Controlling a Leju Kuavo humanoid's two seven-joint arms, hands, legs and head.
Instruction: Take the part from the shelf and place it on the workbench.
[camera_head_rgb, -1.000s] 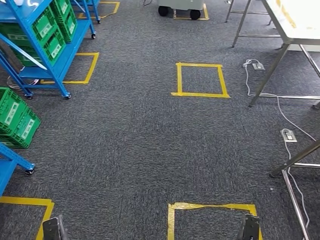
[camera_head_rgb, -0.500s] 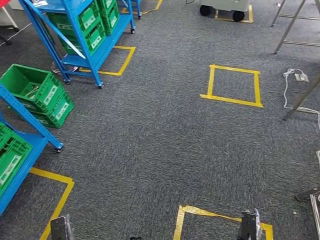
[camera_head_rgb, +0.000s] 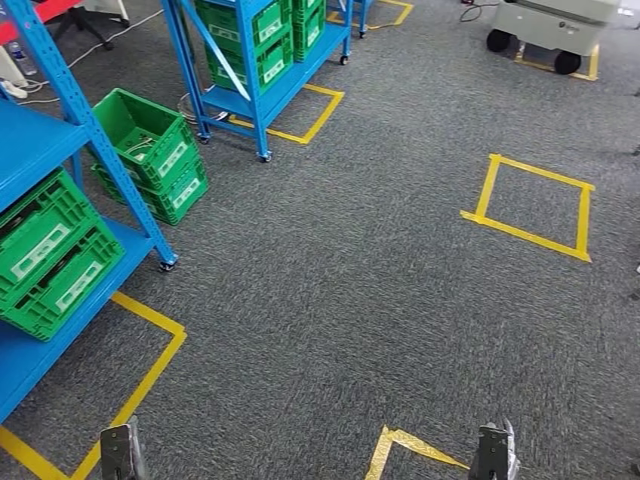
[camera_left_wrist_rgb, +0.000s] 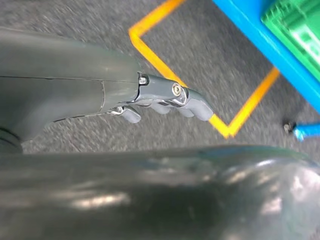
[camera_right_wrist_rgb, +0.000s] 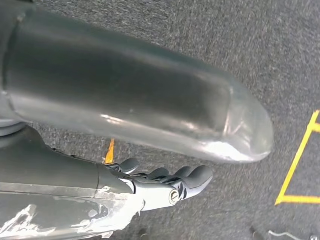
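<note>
The part itself cannot be made out; the nearest candidates are the green plastic crates (camera_head_rgb: 53, 255) sitting on the lower deck of the blue steel shelf (camera_head_rgb: 72, 110) at the left edge of the head view, their white labels facing outward. The shelf's caster foot rests on the grey carpet floor (camera_head_rgb: 340, 300) just beside the corner of a yellow tape outline (camera_head_rgb: 143, 375) that runs along the shelf's front edge. Beyond that foot, two more green crates stacked on the floor (camera_head_rgb: 151, 150) stand between this shelf and a second blue shelf on casters (camera_head_rgb: 256, 60), which carries further green crates and stands partly inside its own yellow tape frame. Well apart to the right lies a closed yellow tape square (camera_head_rgb: 532, 205), and a white wheeled cart (camera_head_rgb: 558, 25) stands at the far right corner of the floor.

The left hand (camera_left_wrist_rgb: 166, 97) hangs over the carpet near a taped corner, fingers extended, slightly bent and holding nothing. The right hand (camera_right_wrist_rgb: 166, 182) hangs likewise over bare carpet, fingers loosely extended and released, nothing in its grasp.
</note>
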